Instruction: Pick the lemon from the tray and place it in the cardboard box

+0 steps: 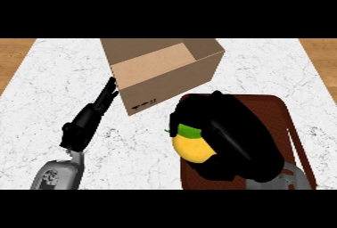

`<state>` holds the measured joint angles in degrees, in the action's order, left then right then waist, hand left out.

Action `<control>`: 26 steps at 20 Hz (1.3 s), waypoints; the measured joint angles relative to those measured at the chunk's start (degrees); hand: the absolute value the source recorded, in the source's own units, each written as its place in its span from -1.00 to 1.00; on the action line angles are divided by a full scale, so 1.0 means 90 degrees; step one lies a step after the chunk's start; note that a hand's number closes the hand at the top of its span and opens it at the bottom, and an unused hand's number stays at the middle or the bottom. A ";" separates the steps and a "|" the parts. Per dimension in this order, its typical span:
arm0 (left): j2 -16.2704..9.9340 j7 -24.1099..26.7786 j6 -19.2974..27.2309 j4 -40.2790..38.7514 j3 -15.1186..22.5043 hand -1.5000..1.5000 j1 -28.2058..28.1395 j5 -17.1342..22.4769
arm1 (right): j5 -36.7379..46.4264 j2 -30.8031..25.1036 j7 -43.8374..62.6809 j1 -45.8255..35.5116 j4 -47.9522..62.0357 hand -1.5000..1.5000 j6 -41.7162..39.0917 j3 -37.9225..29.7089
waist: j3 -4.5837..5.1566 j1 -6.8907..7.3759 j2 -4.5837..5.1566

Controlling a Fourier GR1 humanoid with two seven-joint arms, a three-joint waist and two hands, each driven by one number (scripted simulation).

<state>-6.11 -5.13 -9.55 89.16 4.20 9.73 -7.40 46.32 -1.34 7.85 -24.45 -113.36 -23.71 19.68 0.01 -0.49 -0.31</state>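
The lemon, yellow with a green leaf at its top, sits at the left edge of the dark brown tray. My right hand is curled round it from the right and above, hiding much of the tray's middle. The open cardboard box stands just beyond the tray, up and to the left, its opening facing up. My left hand is open with straight fingers reaching up to the box's left lower corner.
The white marble counter spreads to the left and behind the box. Wooden strips show at both far corners. The tray lies close to the counter's near right edge.
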 measured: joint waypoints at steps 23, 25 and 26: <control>0.0152 -0.0058 -0.0123 0.0143 0.0024 0.00 -0.0022 -0.0086 | -0.1049 0.0064 0.1176 -0.3333 0.2728 1.00 0.0435 -0.2347 | -0.0001 0.0131 0.0041; 0.0125 -0.0068 -0.0122 0.0044 -0.0044 0.00 0.0099 -0.0103 | -0.1005 0.0075 0.1054 -0.3553 0.3204 1.00 0.0691 -0.2412 | -0.0003 0.0136 0.0042; 0.0087 -0.0038 -0.0163 0.0024 -0.0087 0.00 0.0094 -0.0078 | -0.1002 0.0090 0.1100 -0.3655 0.3340 1.00 0.0800 -0.2382 | -0.0004 0.0134 0.0041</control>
<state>-5.33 -5.47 -11.02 89.38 3.42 10.58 -8.11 37.30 -0.53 17.75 -57.35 -83.29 -16.51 -1.76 -0.02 0.71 0.06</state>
